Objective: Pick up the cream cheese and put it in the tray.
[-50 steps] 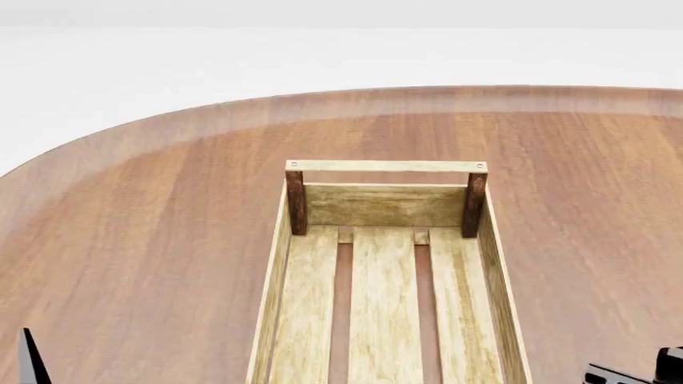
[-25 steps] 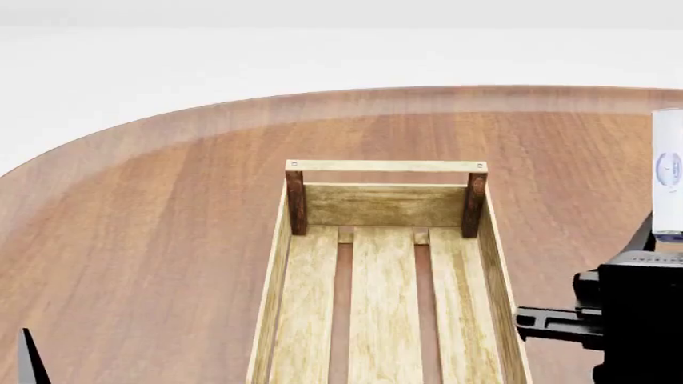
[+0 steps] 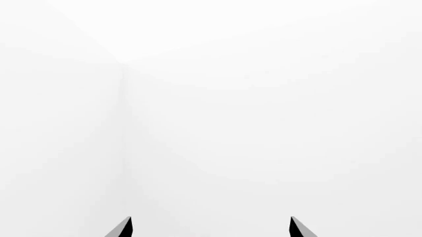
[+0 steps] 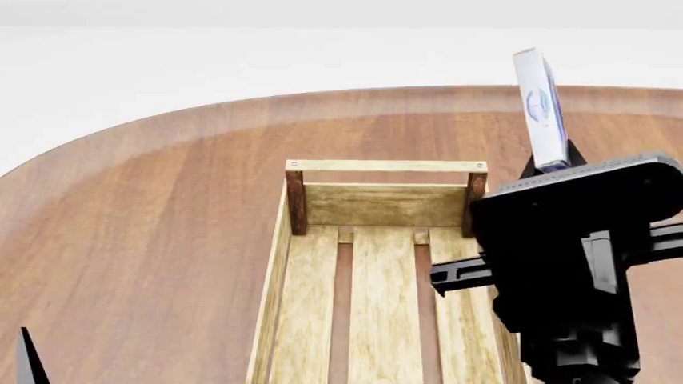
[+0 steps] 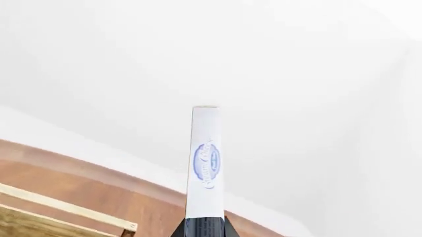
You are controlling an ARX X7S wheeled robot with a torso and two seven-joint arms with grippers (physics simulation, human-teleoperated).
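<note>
While the right end effector (image 4: 549, 164) pinches the cream cheese (image 4: 539, 108) upright above the tray's (image 4: 385, 166) far right corner post, carry it inward over the slats. Lower it before releasing, so the box cannot catch the rail.

Head cam: high, looks forward and down over the round brown table (image 4: 160, 224), far edge in frame; crate (image 4: 385, 280) runs lengthwise up the middle, cut off at the bottom. Right gripper (image 4: 549, 170) close in front, covering the crate's right side.
Right wrist cam: sits behind its fingers, aims along them and upward, mostly white wall. Shares with head cam: the white box (image 5: 205, 163), crate's far rail (image 5: 66, 210), table's far edge.
Left wrist cam: faces blank wall past two fingertips (image 3: 122, 228); no overlap.
</note>
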